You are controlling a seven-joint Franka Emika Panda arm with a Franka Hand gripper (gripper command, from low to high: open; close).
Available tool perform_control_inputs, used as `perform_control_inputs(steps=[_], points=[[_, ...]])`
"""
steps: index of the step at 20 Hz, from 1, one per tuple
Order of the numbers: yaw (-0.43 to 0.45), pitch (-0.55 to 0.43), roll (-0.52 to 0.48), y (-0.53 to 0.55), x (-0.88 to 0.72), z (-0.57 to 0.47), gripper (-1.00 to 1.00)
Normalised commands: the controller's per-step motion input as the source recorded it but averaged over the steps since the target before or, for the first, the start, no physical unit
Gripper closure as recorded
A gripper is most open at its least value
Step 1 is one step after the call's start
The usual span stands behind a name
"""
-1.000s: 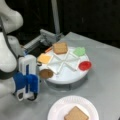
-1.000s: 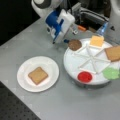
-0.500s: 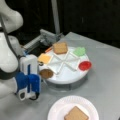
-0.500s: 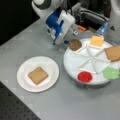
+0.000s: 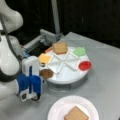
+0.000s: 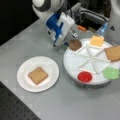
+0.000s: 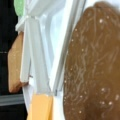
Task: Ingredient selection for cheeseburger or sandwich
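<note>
A white divided tray point(image 5: 67, 75) point(image 6: 75, 67) holds the ingredients. A dark brown patty point(image 5: 46, 73) point(image 6: 75, 45) lies at its rim, with a yellow cheese square point(image 5: 45, 58) point(image 6: 97, 40) and a toast square point(image 5: 60, 47) point(image 6: 113, 53) in other sections. A second toast square point(image 5: 76, 114) point(image 6: 38, 75) lies alone on the paper plate point(image 5: 57, 110) point(image 6: 23, 75). My blue and white gripper point(image 5: 31, 96) point(image 6: 60, 44) hangs just outside the tray rim, right beside the patty. The wrist view is filled by the patty point(image 7: 92, 65), with the toast point(image 7: 15, 67) and cheese point(image 7: 40, 107) behind it; the fingers do not show there.
A green lettuce-like piece point(image 5: 79, 51) point(image 6: 111, 73) and a red disc point(image 5: 85, 65) point(image 6: 85, 76) lie in other tray sections. Grey metal hardware point(image 5: 45, 37) point(image 6: 90, 15) stands behind the tray. The grey table ends at a dark edge point(image 6: 15, 110) near the plate.
</note>
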Motion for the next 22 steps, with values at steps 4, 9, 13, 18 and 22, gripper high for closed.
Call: perform_control_inputs(steps=[4, 9, 13, 18, 22], points=[[0.053, 0.010, 0.120, -0.17, 0.28, -0.07, 1.00], [0.050, 0.030, 0.116, -0.19, 0.30, -0.06, 1.00], [0.036, 0.037, 0.105, -0.17, 0.31, -0.08, 1.00], [0.026, 0.038, 0.091, -0.13, 0.32, -0.07, 1.00], [0.030, 0.040, 0.079, -0.11, 0.32, -0.05, 1.00]])
